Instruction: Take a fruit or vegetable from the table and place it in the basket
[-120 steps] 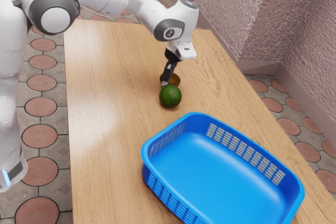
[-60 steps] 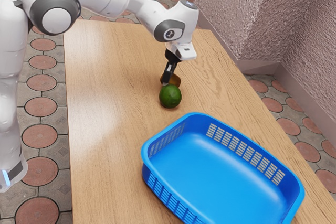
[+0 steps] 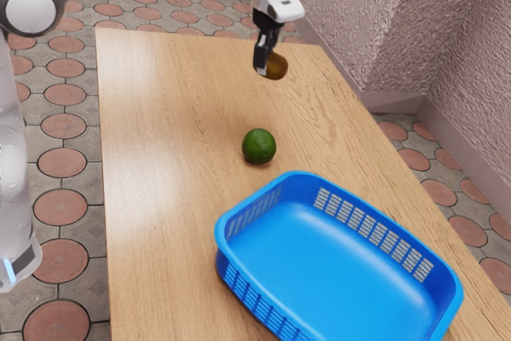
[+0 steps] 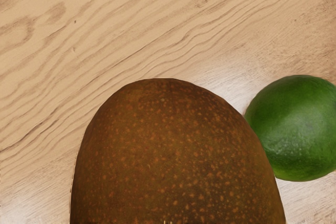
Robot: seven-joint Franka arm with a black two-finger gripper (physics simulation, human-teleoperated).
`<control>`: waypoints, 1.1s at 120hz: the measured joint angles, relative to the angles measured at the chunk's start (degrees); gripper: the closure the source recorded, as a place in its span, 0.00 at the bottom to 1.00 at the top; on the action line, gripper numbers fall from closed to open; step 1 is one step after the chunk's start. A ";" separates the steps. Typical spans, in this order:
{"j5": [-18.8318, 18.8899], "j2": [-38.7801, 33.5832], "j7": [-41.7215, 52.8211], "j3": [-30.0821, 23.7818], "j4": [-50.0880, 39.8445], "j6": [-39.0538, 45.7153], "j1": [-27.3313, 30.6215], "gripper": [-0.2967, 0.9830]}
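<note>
Exterior view: basket at about 5 o'clock from the end effector, brown fruit in its grip

Take 12 o'clock as the top edge of the exterior view. The end effector [image 3: 269,67] is clenched on a brown fruit [image 3: 277,66], which bulges out on its 3 o'clock side and looks to be raised above the table [image 3: 160,125]. One dark finger shows along the fruit's 9 o'clock flank; the other seems to be behind it, so the firmness of the hold is a judgement. In the wrist view the same fruit looms close to the camera, its rounded end partly overlapping the green fruit.

The blue basket [image 3: 319,253] is well apart from the end effector, between 5 and 6 o'clock and nearer 5. Its long axis runs from about 10 o'clock to 4 o'clock, and its nearest rim is the corner at its own 11 o'clock. The carry therefore calls for travel mostly toward 6 with a lean toward 5, ending over the basket's floor, past that corner.

The green fruit [image 3: 259,146] rests on the table at roughly 6 o'clock from the end effector, just beside the basket's nearest corner. A low path straight down the 6 o'clock line could knock it; keeping high until past the rim should spare both. The basket's floor offers ample room for a release near its middle.
</note>
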 joint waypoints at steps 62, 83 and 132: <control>0.11 -2.22 -7.22 -37.06 3.33 -7.95 -3.87 0.56; 0.21 0.37 -10.61 -43.74 3.28 -7.43 -4.07 0.56; 0.46 2.04 -16.17 -45.56 3.17 -6.78 -5.63 0.30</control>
